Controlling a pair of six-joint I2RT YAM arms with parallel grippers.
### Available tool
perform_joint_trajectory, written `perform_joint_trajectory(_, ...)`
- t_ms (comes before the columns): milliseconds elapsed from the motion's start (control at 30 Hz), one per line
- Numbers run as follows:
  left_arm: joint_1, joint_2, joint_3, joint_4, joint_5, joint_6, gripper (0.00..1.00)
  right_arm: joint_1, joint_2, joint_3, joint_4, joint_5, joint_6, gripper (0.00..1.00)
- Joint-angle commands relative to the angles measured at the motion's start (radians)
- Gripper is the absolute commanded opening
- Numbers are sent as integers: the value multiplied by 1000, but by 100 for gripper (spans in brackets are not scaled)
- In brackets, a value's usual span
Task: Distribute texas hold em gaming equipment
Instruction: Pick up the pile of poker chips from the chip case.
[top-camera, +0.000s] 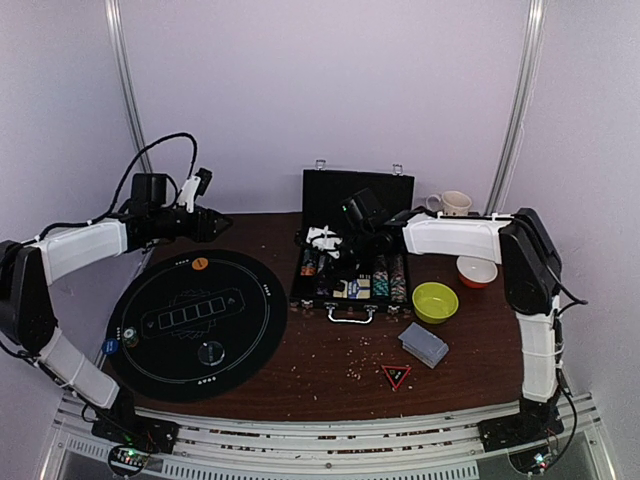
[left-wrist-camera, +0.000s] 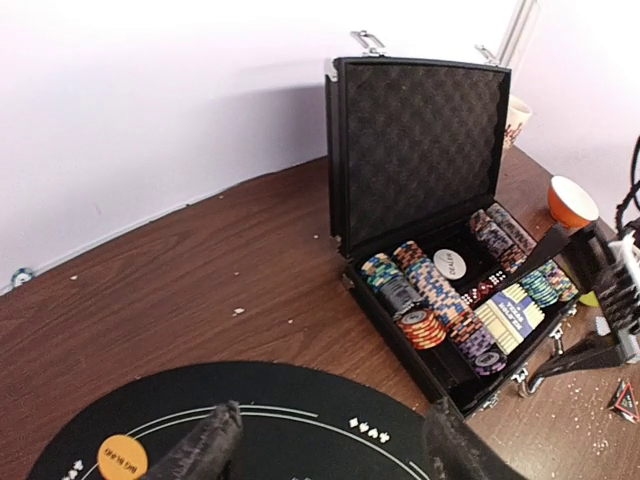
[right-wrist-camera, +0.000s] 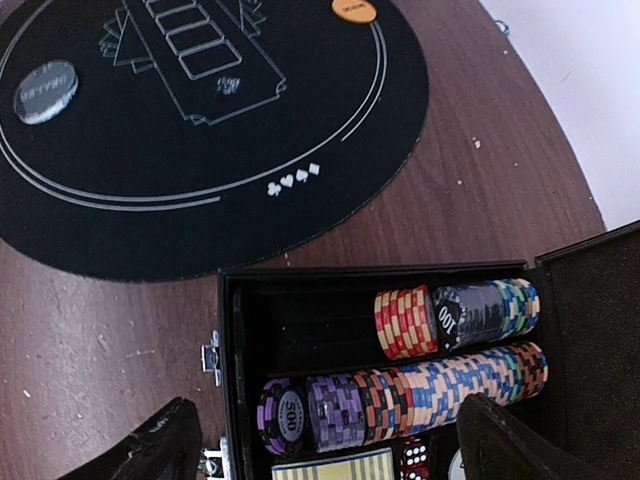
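Two grippers gape wide, empty: left gripper (left-wrist-camera: 332, 410) above the black mat (top-camera: 250, 330), far edge, near an orange disc (left-wrist-camera: 122, 457); right gripper (right-wrist-camera: 325, 405) over chip rows (right-wrist-camera: 440, 385) in the open case (left-wrist-camera: 420, 150); card deck (top-camera: 424, 343) lies right, near the green bowl (top-camera: 435, 301).

"DEALER" on clr disc (right-wrist-camera: 45, 92), "100" on blk chip (right-wrist-camera: 447, 318).

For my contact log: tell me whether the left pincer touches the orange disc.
Apart. The left wrist view shows bare black mat between the left pincer and the orange disc.
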Motion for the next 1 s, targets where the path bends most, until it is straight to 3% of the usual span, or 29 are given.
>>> perform_joint_trajectory(0,-17,42,26,109,36,56,67,3,25,51,-105,43,-169,92)
perform_joint_trajectory(100,-17,46,24,100,42,79,69,1,69,103,-181,78,-234,91)
perform_joint_trajectory(267,-20,67,39,48,20,135,69,-29,64,158,-213,37,-166,89)
perform_joint_trajectory(467,-36,77,35,36,55,180,70,-99,-52,78,-286,15,-220,89)
perform_joint_trajectory(700,-59,74,35,29,70,195,71,-164,-140,-87,-408,190,-362,89)
perform_joint_trajectory(867,-63,84,38,4,49,215,71,-183,-134,-114,-373,177,-354,73)
perform_joint_trajectory(967,-63,88,35,-8,40,226,71,-184,-111,-93,-396,176,-355,73)
